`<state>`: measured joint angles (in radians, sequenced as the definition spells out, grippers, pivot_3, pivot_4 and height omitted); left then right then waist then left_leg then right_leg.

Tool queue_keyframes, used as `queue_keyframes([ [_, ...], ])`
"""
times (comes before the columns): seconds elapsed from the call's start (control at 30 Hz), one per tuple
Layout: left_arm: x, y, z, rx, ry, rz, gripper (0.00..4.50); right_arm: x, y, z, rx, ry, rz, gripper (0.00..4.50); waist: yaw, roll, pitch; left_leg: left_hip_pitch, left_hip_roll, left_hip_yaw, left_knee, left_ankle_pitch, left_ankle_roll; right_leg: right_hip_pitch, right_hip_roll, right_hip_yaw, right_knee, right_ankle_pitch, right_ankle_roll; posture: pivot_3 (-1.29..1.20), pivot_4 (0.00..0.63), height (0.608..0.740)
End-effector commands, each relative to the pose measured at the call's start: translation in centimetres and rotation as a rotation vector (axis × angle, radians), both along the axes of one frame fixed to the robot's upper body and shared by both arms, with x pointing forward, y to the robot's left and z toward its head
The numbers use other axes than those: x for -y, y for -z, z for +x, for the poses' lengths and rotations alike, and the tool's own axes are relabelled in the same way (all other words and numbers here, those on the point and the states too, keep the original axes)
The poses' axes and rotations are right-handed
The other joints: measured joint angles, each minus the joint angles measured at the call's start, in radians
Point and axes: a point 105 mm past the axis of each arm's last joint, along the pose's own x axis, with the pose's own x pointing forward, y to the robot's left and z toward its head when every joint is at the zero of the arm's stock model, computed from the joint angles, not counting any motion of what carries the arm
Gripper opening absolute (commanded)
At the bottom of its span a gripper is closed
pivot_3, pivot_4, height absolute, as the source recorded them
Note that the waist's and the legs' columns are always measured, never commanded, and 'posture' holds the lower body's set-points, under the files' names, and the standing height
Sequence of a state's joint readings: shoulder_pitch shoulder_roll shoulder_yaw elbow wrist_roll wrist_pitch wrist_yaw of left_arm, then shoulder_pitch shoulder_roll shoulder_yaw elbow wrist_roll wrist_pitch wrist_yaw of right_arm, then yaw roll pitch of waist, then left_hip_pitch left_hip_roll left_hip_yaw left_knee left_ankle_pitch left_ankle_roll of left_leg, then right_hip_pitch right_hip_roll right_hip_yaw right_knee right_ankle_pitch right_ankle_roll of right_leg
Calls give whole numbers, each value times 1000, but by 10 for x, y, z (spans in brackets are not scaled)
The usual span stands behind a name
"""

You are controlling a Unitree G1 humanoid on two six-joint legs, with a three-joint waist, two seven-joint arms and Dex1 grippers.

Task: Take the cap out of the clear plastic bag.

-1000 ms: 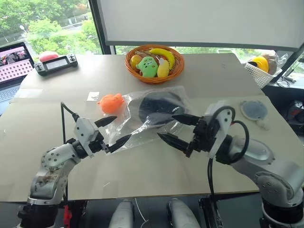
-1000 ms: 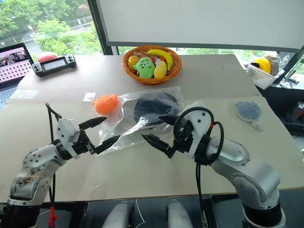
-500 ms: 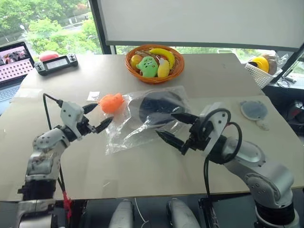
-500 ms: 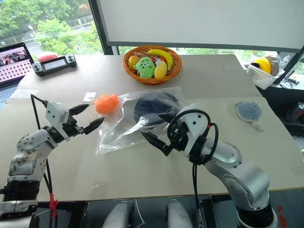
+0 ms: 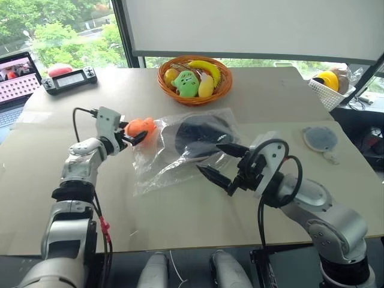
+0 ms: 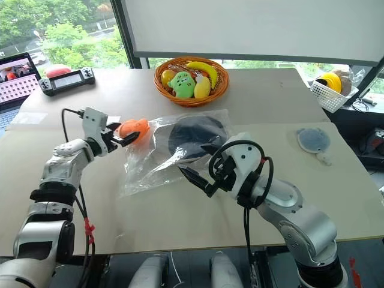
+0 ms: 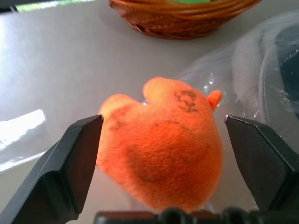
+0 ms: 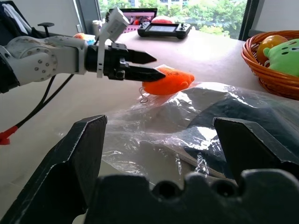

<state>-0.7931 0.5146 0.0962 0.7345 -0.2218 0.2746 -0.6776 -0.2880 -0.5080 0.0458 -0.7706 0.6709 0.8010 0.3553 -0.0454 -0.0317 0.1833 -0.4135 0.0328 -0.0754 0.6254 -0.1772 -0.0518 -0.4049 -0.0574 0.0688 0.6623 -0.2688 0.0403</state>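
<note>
Cap [image 5: 201, 133] lies inside the clear plastic bag [image 5: 174, 153] on the counter [image 5: 270, 96]. Left tool [image 5: 133, 136], jaws wide, straddles the orange plush [image 5: 141, 128]; right tool [image 5: 223, 162] hovers wide. Closing now risks grabbing the toy instead.

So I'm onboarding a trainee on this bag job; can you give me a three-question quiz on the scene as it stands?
1. True or false: the cap is already out of the bag.
2. Which toy sits between the left gripper's open fingers: A) green plush, B) orange plush, C) banana?
3. Fill in: the right gripper hovers open over the ___.

Key: 1 false, the cap lies inside the bag. 2 B. 3 bag.
</note>
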Motion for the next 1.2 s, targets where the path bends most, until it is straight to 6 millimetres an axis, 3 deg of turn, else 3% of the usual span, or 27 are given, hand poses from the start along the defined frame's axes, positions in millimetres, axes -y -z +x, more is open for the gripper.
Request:
queue_keyframes([
  [0.03,-6,11,7,-73,-71,-7,4500,-2,-15,-6,75,-10,11,4438,1,0,0,0,0,0,0,0,0,0,0,0,0,0,0,0,150,735],
  [0.13,-10,18,11,-98,-122,-3,4500,-2,-16,-6,80,-7,13,4438,3,0,0,0,0,0,0,0,0,0,0,0,1,0,0,0,150,735],
  [0.23,-9,17,14,-86,-137,-3,3778,-1,-16,-6,81,0,12,4500,4,0,0,0,-1,0,0,0,0,1,0,0,0,0,1,0,150,735],
  [0.47,-7,17,14,-67,-136,-24,1263,-1,-13,-5,76,6,9,4500,14,0,0,0,-1,-1,0,0,0,1,-1,-1,0,0,0,0,150,735],
  [0.6,-5,16,13,-49,-125,-35,175,-3,-10,-6,69,2,3,4500,16,0,0,0,-1,-1,0,0,0,1,-1,-1,1,0,0,0,150,735],
  [0.73,-5,7,15,11,-139,-54,69,-5,-9,-5,65,-2,1,4500,18,0,0,0,-1,-1,0,0,0,1,-1,-1,1,0,0,0,150,735],
  [0.87,-14,-19,21,123,-211,-119,69,-5,-7,-4,60,-1,-3,4500,20,-1,0,0,-1,-1,0,0,0,0,-1,-1,0,1,-1,0,150,735],
  [0.93,-29,-35,25,182,-296,-101,69,-5,-6,-4,58,0,-5,4500,20,-1,0,-1,-1,-1,0,0,0,0,-1,-1,0,1,-1,0,150,735],
  [1.07,-79,-59,30,226,-563,140,69,-6,-7,-5,61,3,0,4500,13,-5,1,-1,0,-1,1,0,0,-1,0,-1,1,0,0,0,150,735],
  [1.2,-96,-55,28,176,-676,272,69,-6,-8,-6,68,11,2,4500,8,-5,1,-1,-2,-1,0,0,0,0,-1,-1,0,0,1,0,150,735],
])
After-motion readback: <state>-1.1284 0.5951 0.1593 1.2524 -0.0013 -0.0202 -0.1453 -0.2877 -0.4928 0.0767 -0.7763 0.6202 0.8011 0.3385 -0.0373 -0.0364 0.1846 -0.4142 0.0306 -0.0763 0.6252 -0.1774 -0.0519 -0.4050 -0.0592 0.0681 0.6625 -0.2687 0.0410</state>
